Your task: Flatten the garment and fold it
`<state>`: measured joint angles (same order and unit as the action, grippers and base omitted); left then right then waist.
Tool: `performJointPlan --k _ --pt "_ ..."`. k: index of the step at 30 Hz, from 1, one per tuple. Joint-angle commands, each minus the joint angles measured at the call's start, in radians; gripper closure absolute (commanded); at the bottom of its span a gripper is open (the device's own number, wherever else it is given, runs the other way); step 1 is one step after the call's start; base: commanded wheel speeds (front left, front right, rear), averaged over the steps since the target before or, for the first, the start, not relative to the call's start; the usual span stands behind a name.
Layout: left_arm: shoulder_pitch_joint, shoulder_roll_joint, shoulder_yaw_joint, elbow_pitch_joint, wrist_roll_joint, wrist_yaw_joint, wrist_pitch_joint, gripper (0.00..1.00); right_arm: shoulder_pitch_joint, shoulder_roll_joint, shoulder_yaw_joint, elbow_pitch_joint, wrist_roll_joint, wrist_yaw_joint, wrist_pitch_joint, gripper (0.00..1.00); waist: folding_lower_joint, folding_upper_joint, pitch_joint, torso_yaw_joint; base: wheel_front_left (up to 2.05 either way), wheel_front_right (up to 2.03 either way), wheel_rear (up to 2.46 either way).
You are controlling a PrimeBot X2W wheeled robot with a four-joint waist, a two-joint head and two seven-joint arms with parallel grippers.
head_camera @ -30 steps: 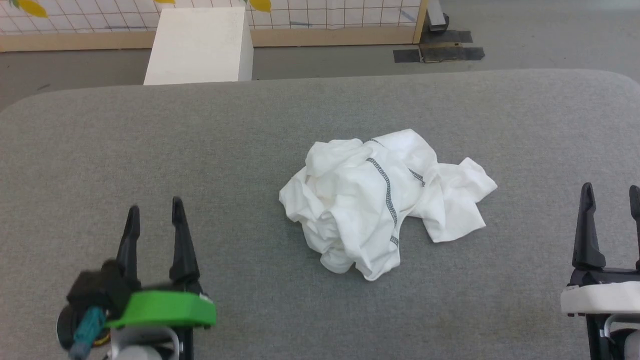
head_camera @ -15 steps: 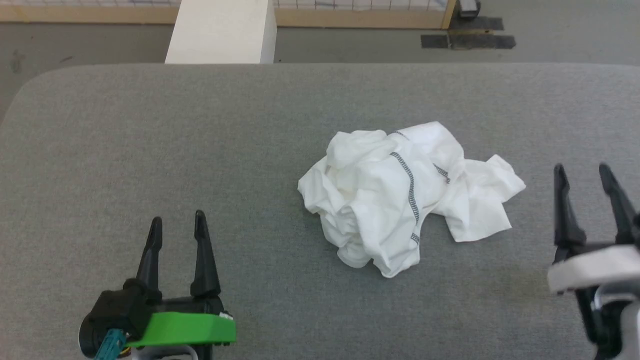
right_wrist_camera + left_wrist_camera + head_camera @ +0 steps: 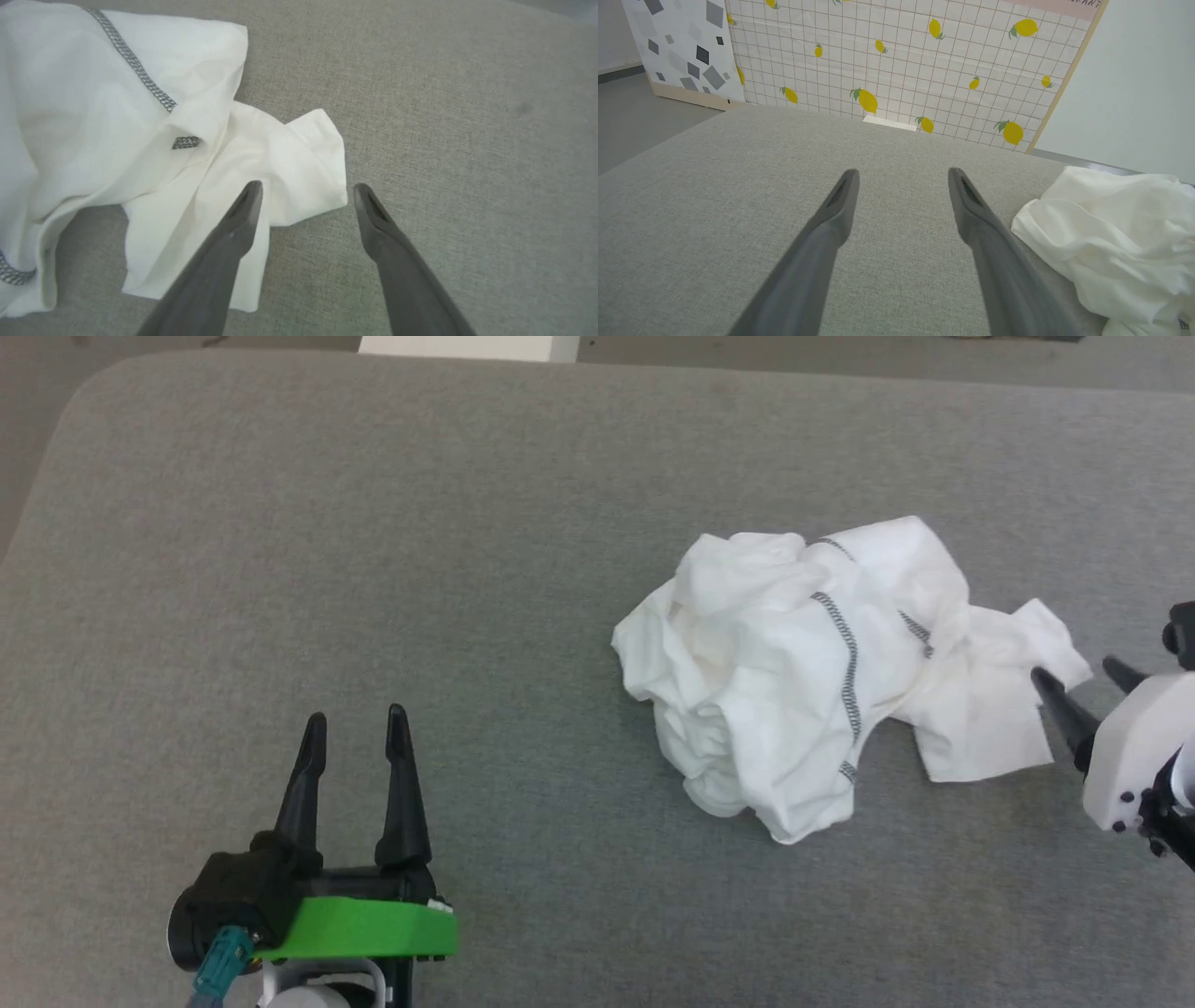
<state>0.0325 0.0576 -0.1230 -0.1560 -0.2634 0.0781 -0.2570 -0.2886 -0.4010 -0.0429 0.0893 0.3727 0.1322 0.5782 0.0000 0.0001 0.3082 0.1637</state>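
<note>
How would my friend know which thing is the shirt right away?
Find the big grey padded table. Right of its middle lies a crumpled white T-shirt with zigzag black-and-white stitching. It is soft cloth, unlike the left gripper and right gripper, with their hard dark fingers.

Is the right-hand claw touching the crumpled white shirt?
Cannot tell. In the right wrist view, one of the fingers of the right gripper overlaps the garment, but it could be hovering above.
</note>
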Motion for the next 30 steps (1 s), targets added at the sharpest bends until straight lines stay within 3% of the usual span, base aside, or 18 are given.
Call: performJointPlan --k 1,9,10,11,12,20,24,30 --pt "-0.019 -0.006 -0.001 0.008 0.013 -0.011 -0.005 0.0 -0.013 -0.001 0.0 0.021 0.011 -0.002 0.027 0.0 0.0 -0.0001 0.036 0.04 0.0 0.0 0.0" --pt "-0.035 -0.007 -0.022 0.021 0.001 -0.005 -0.005 0.0 -0.005 0.019 0.011 0.124 -0.005 -0.002 0.052 0.0 0.0 -0.0001 0.038 0.069 0.0 0.0 0.0" --pt "-0.035 -0.007 -0.023 0.022 0.001 -0.004 -0.005 0.0 -0.005 0.019 0.019 0.131 -0.006 -0.002 0.046 0.4 0.0 -0.0001 0.035 0.068 0.0 0.0 0.0" --pt "-0.035 -0.007 -0.023 0.024 0.003 -0.002 -0.005 0.0 -0.006 0.017 0.026 0.138 -0.011 -0.002 0.034 0.87 0.0 -0.0001 0.03 0.065 0.0 0.0 0.0" --pt "-0.034 -0.007 -0.022 0.025 0.006 -0.001 -0.005 0.0 -0.009 0.015 0.034 0.14 -0.013 -0.002 0.024 1.0 0.0 -0.0001 0.026 0.062 0.0 0.0 0.0" --pt "-0.011 -0.007 0.009 0.037 0.013 -0.001 -0.005 0.0 -0.075 -0.032 0.0 0.122 -0.024 -0.002 -0.092 1.0 0.0 -0.0001 -0.054 0.003 0.0 0.0 0.0" --pt "0.009 -0.007 0.02 0.038 0.016 -0.003 -0.005 0.0 -0.085 -0.071 -0.099 0.118 -0.045 -0.002 -0.123 1.0 0.0 -0.0001 -0.094 -0.021 0.0 0.0 0.0" --pt "0.037 -0.007 0.038 0.03 0.024 -0.012 -0.005 0.0 0.007 -0.152 -0.328 0.146 -0.144 -0.002 -0.132 1.0 0.0 -0.0001 -0.112 -0.03 0.0 0.0 0.0"
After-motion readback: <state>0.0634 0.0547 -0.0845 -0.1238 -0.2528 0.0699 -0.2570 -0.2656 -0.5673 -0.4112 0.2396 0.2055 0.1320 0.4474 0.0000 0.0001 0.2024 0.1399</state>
